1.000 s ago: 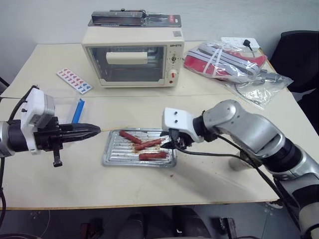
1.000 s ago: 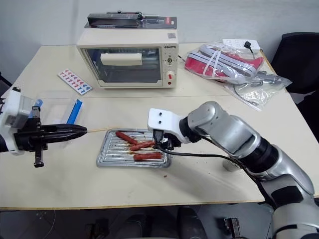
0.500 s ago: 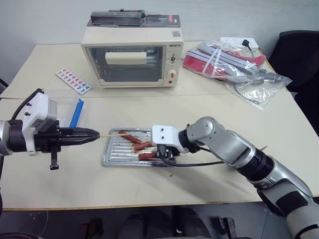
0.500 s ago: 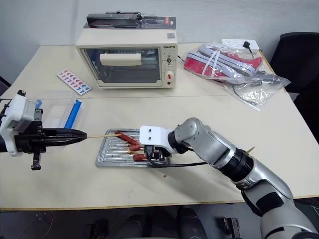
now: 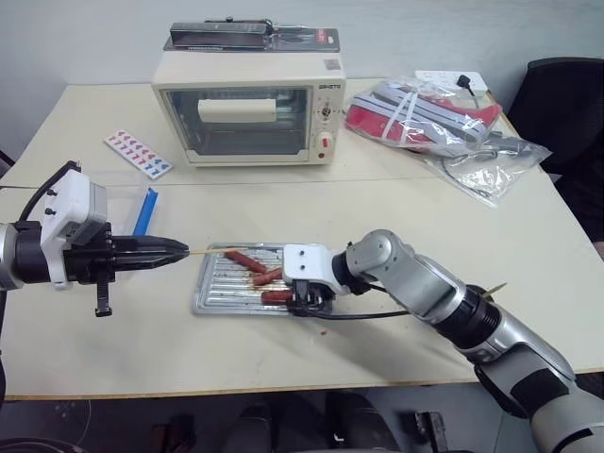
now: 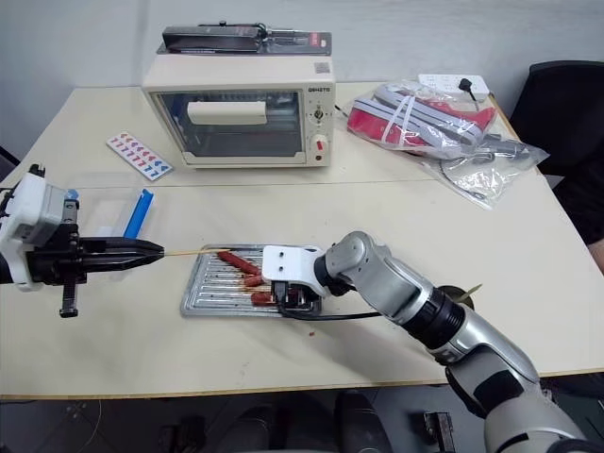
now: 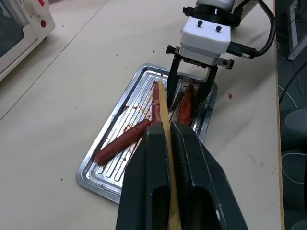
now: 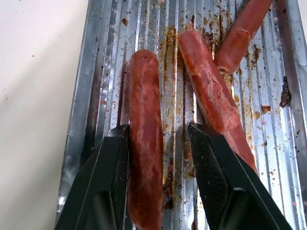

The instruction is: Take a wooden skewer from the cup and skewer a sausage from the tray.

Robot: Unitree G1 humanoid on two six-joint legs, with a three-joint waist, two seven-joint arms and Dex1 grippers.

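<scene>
Left eye view gives you the table (image 5: pixel 396 377) first, with the toaster oven (image 5: pixel 248 106) at the back and the silver tray (image 5: pixel 215 294) near the front edge, three sausages lying on its ribbed floor. Your right hand (image 5: pixel 304 300) has dropped over the last second from above the tray's right end to its floor, and in the right wrist view its two fingers (image 8: pixel 218 191) stand spread on either side of the sausage (image 8: pixel 144 143) nearest the front rim, the left finger touching its flank, the right one with a gap beside it, not yet squeezing. A second sausage (image 8: pixel 216 112) lies just beside that right finger, so watch you don't catch both. Your left hand (image 5: pixel 179 251) has held its place left of the tray, fingers pressed together on the wooden skewer (image 7: pixel 164 117), whose point reaches out level over the tray's far left part, above the sausages and touching none. That means the skewer is already fetched; what's left, as you'd judge it, is to pin the sausage with the right hand and drive the point in lengthwise.
</scene>
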